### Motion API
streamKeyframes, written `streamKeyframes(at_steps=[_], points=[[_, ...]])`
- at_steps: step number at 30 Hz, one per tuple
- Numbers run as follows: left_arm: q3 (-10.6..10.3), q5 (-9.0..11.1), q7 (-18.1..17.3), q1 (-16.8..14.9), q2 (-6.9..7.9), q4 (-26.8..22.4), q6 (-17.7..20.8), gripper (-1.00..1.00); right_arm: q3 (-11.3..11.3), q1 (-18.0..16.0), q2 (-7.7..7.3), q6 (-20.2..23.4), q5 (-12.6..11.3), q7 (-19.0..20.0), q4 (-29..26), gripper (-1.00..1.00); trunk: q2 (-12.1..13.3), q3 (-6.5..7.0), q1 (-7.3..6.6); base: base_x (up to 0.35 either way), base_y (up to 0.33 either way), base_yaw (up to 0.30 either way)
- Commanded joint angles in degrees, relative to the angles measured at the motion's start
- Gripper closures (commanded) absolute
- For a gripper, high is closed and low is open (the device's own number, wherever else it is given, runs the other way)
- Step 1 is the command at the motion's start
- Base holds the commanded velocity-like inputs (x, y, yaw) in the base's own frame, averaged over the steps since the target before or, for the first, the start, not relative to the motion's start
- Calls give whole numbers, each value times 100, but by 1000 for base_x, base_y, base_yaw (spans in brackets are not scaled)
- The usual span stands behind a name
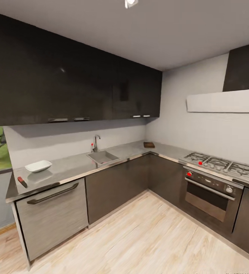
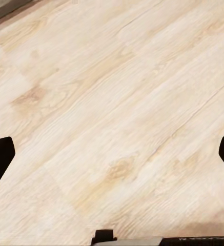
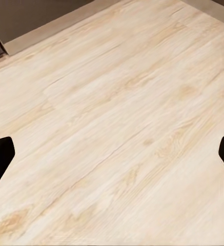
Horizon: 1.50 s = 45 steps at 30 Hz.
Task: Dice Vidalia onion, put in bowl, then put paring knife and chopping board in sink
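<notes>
Grey glossy countertop [image 1: 75, 166] carries the white bowl [image 1: 38, 166] with the paring knife [image 1: 22, 182] near it, the sink [image 1: 102, 157] further along and the chopping board [image 1: 149, 144] in the corner, while the left pincer [image 2: 112, 154] and right pincer [image 3: 112, 154] hang spread above the pale wooden floor [image 1: 147, 236].

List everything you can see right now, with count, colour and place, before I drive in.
countertop: 1, glossy grey, L-shaped along both walls
sink: 1, grey steel, set in the countertop, tap behind it
bowl: 1, white, on the countertop left of the sink
paring knife: 1, red handle, near the countertop's left end
chopping board: 1, dark brown, in the far corner
hob: 1, grey, right run, oven beneath
wall cabinets: dark, above the sink
floor: pale wood
left gripper: black fingertips apart, over floor
right gripper: black fingertips apart, over floor
</notes>
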Motion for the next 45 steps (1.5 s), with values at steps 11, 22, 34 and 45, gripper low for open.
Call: streamKeyframes(at_steps=[11,22,34,45], points=[[-12,13,-6,5,17,-9,-15,-100,6,3,0,-8,-9,6,-4,-100,-1,-83,4,95,-91,-171],[-14,13,-6,5,21,-9,-16,-100,6,3,0,-8,-9,6,-4,-100,-1,-166,4,2,-2,-171],[-14,13,-6,5,13,-8,-16,-100,11,3,0,-8,-9,6,-4,-100,-1,-258,4,9,-14,-170],[-13,13,-6,5,12,-9,-16,-100,15,3,0,-8,-9,6,-4,-100,-1,-271,4,185,-193,-28]])
